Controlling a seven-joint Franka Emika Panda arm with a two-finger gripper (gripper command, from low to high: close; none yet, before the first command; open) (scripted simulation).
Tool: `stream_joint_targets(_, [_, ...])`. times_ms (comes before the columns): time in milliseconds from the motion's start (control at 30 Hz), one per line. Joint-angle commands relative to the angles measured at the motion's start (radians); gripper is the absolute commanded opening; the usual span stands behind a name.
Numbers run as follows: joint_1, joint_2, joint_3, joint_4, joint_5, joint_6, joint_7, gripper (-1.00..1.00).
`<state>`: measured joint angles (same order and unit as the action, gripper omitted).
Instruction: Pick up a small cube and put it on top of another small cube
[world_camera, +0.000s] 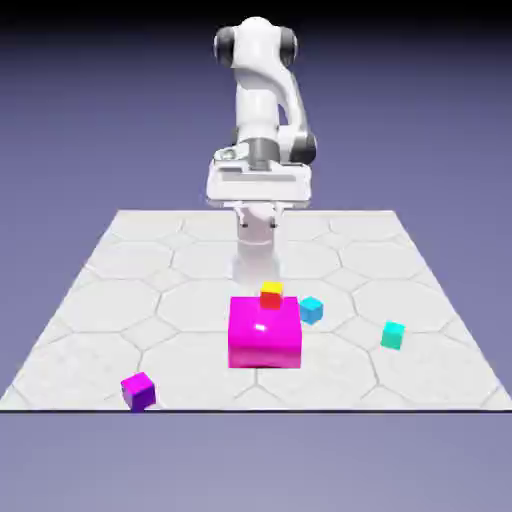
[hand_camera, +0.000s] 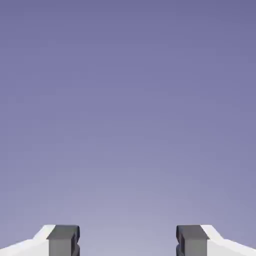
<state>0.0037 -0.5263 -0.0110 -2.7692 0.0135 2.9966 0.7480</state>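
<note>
A: Exterior view, entries?
B: Item, one purple cube (world_camera: 138, 392), near the front edge of the table (world_camera: 210, 390), at the exterior view's left. Item, one gripper (world_camera: 258, 222), well above the table and well apart from that cube. Also listed: light-blue cube (world_camera: 311, 310), teal cube (world_camera: 392, 335), magenta block (world_camera: 265, 340), and a red-and-yellow cube (world_camera: 271, 296); whether it sits on the block or behind it, cannot tell.
A: Hand view?
B: Two fingers (hand_camera: 64, 240), apart, nothing held. Beyond them, plain backdrop only.
A: Step in hand?
B: Presumably the approach, before any grasp. Next move: turn the fingers down, travel to the purple cube, descend astride it. Which cube receives it, undetermined.
</note>
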Motion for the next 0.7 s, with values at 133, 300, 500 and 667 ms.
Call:
stream_joint_targets(133, [-0.034,0.181,-0.046,0.169,0.056,-0.167,0.029,0.00])
stream_joint_targets(300, [-0.069,0.362,-0.091,0.338,0.112,-0.335,0.058,0.00])
stream_joint_targets(500, [-0.110,0.580,-0.146,0.541,0.179,-0.536,0.092,0.00])
stream_joint_targets(667, [-0.144,0.761,-0.192,0.710,0.235,-0.703,0.121,0.00])
